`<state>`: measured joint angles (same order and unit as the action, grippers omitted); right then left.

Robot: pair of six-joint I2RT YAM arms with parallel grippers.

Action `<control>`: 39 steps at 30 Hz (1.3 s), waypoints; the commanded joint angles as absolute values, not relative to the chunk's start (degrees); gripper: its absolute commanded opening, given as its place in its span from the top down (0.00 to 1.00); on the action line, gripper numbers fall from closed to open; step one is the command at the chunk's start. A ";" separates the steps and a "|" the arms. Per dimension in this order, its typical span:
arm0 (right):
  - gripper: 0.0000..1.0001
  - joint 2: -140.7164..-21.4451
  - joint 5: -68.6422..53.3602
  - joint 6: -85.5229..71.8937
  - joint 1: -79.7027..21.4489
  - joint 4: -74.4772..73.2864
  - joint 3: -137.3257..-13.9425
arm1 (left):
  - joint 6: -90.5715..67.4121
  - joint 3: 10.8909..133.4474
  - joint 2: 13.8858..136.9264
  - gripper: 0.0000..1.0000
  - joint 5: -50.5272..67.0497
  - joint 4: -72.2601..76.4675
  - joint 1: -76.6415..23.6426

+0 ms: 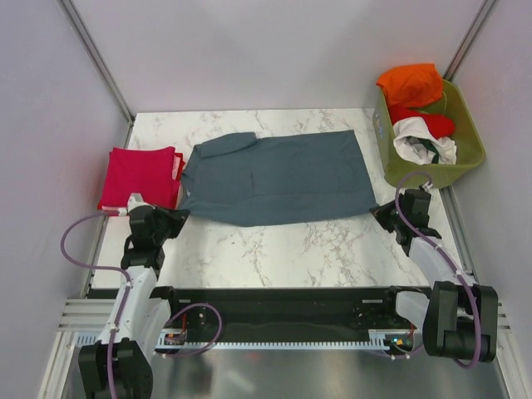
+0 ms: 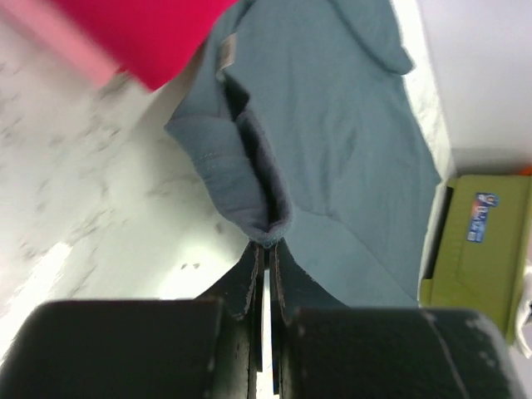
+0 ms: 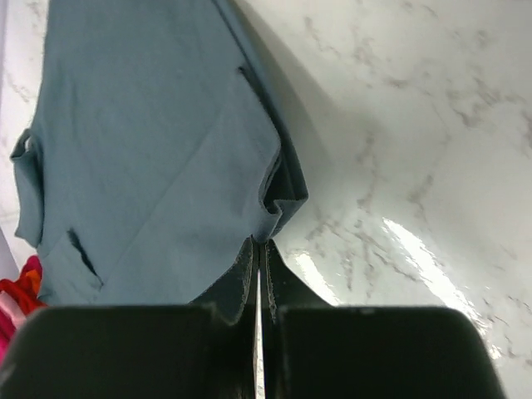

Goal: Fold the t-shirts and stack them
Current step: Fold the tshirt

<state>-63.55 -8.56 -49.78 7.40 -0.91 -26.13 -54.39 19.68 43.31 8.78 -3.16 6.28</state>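
red folded t-shirt (image 1: pixel 140 176): flat rectangle at the left edge of the tabletop (image 1: pixel 283 249), just beside the blue-grey one. Likely parked there as the base of the stack.
left claw (image 2: pixel 266 245): pinched together on the near-left corner of the blue-grey t-shirt (image 1: pixel 278 177), with the cloth bunched into a small peak at the tips.
blue-grey t-shirt: spread flat mid-tabletop. Long axis runs left to right, roughly parallel to the near edge. Sleeve and neck end points to the left edge, hem end to the right edge.
right claw (image 3: pixel 259 243): clamped on the near-right hem corner, fabric creased at the tips.
why held so: both near corners are gripped at once, probably so the shirt can be drawn toward the near edge of the table and laid down flat.
olive-green basket (image 1: pixel 470 133): at the far right corner. Holds an orange tee (image 1: pixel 411 83), a red tee (image 1: pixel 432 123) and a white tee (image 1: pixel 420 137), crumpled and not yet folded.
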 commanded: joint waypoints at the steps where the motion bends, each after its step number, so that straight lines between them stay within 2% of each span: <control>1: 1.00 -60.91 -4.75 -51.94 7.65 -1.67 -23.47 | -56.59 16.97 40.61 0.98 5.98 -10.35 6.24; 9: 1.00 -55.73 -0.35 -50.89 7.65 -6.24 -20.13 | -58.19 15.21 32.53 0.98 -2.28 -19.94 6.24; 19: 1.00 -54.50 3.69 -47.64 7.73 -13.96 -21.53 | -57.66 14.94 33.32 0.96 -4.39 -23.82 6.33; 21: 1.00 -53.71 5.00 -47.37 7.65 -15.72 -22.67 | -58.09 14.77 32.61 0.92 -5.88 -25.65 6.33; 24: 0.99 -51.77 5.53 -47.02 7.65 -17.05 -22.76 | -58.01 14.41 30.94 0.78 -6.59 -25.58 6.24; 25: 0.91 -51.07 5.28 -46.85 7.65 -17.57 -22.68 | -57.75 14.41 30.85 0.60 -6.50 -25.66 6.24; 26: 0.86 -50.80 5.19 -46.76 7.65 -17.93 -22.76 | -57.48 14.68 30.76 0.54 -6.50 -25.66 6.24; 28: 0.60 -49.58 5.62 -46.32 7.65 -18.80 -22.85 | -55.91 15.38 30.85 0.46 -5.89 -26.01 6.33; 29: 0.60 -48.96 5.80 -45.80 7.73 -18.81 -22.94 | -54.85 16.34 30.85 0.44 -5.71 -26.10 6.15; 30: 0.59 -47.65 6.15 -45.62 7.65 -18.98 -23.11 | -54.32 16.87 30.59 0.38 -5.63 -26.36 6.15; 31: 0.54 -47.03 7.20 -45.44 7.65 -19.07 -23.72 | -53.71 17.57 30.50 0.35 -5.19 -26.54 6.15; 34: 0.51 -44.83 9.04 -43.95 7.65 -20.04 -26.35 | -50.02 21.43 30.76 0.32 -3.44 -27.51 6.15; 35: 0.48 -44.39 9.75 -43.42 7.65 -20.56 -27.24 | -48.10 23.71 31.11 0.24 -2.47 -27.42 6.15; 39: 0.49 -45.34 8.62 -38.52 7.38 -18.99 -32.16 | -44.92 29.87 34.44 0.20 2.01 -27.34 6.06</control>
